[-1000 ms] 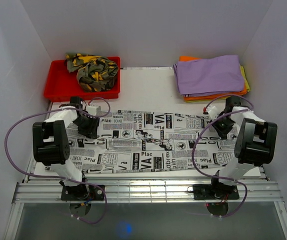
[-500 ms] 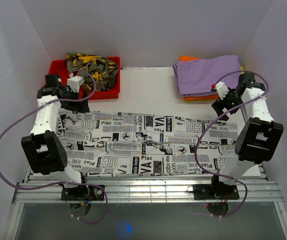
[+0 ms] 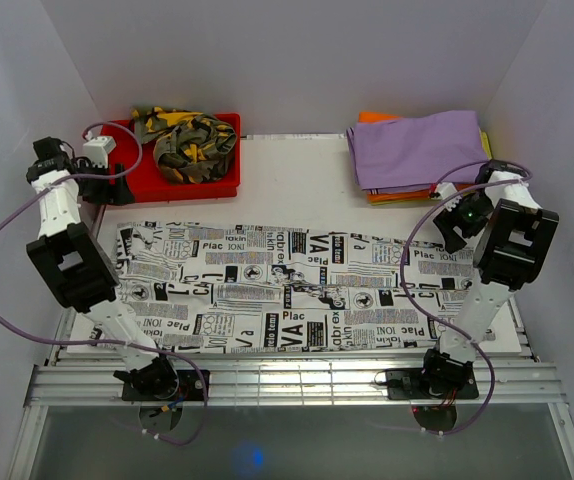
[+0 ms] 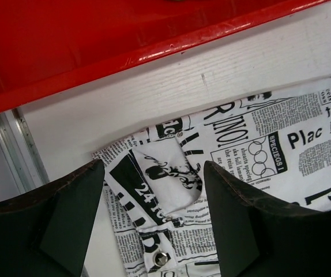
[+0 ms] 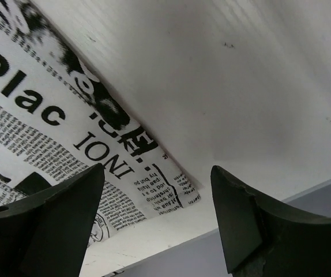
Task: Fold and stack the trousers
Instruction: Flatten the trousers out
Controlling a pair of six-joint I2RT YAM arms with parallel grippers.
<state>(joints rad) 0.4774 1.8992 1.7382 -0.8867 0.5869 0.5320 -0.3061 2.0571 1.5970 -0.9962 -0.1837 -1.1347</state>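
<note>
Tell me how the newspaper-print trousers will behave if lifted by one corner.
Probably floppy: the newspaper-print trousers lie flat and rippled, so the rest would likely sag. Likely light, being thin cloth; a corner flap lies curled over.

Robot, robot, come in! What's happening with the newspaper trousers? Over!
Left gripper open, right gripper open, both empty. Newspaper trousers spread flat across table. Nothing lying on them; camouflage pair sits in red bin.

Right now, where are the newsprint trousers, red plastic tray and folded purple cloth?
White newsprint cloth trousers (image 3: 287,285), top view, middle of fabric.
Red plastic tray (image 3: 192,188), top view, front wall.
Folded purple cloth (image 3: 422,148), top view, top layer.
</note>
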